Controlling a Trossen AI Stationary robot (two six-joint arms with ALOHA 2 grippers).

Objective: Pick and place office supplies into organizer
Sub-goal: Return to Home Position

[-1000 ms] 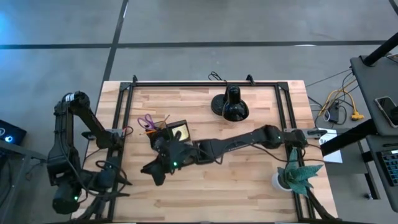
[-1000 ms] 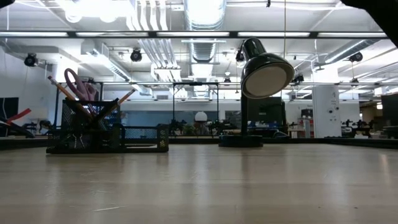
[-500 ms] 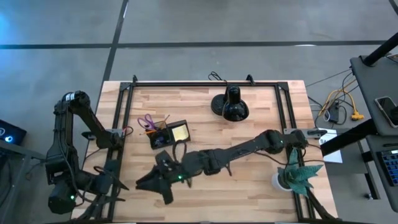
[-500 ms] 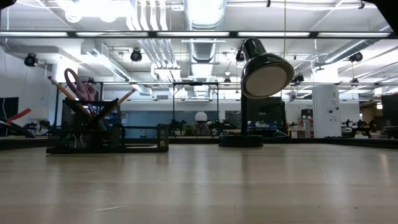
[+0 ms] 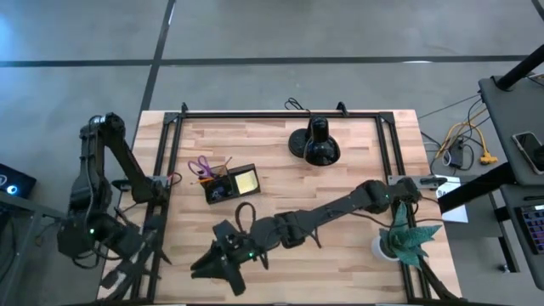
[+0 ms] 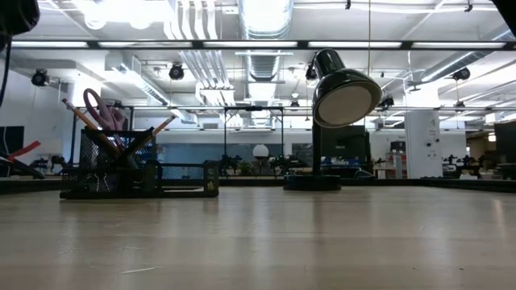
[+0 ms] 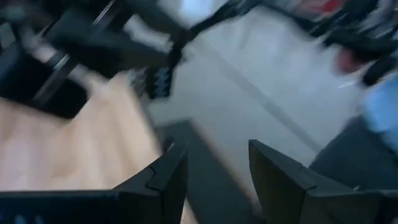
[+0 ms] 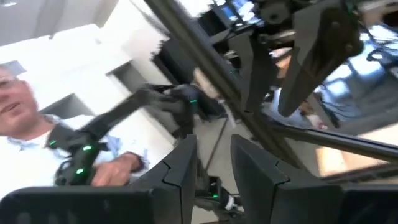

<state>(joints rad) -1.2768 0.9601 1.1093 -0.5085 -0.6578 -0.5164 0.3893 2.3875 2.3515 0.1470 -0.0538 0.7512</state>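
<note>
The black mesh organizer (image 5: pixel 223 187) stands on the table's left half. It holds the yellow sticky-note pad (image 5: pixel 247 180), the purple-handled scissors (image 5: pixel 201 165) and an orange pencil (image 5: pixel 223 162). In the low view the organizer (image 6: pixel 137 173) stands at the left with the scissors (image 6: pixel 100 109) and pencils sticking up out of it. My right gripper (image 5: pixel 214 269) hovers near the table's near edge, well in front of the organizer, open and empty (image 8: pixel 214 165). My left gripper (image 5: pixel 127 259) is over the table's left edge, open and empty (image 7: pixel 214 174).
A black dome lamp (image 5: pixel 314 144) stands at the far middle and also shows in the low view (image 6: pixel 343 95). A green plant in a white pot (image 5: pixel 404 240) stands at the near right. A person (image 8: pixel 37 137) shows beyond the table in the right wrist view.
My right gripper has drawn back from beside the organizer toward the table's near edge, empty. My left arm has risen a little beside the table's left edge. The organizer and its contents have stayed still.
</note>
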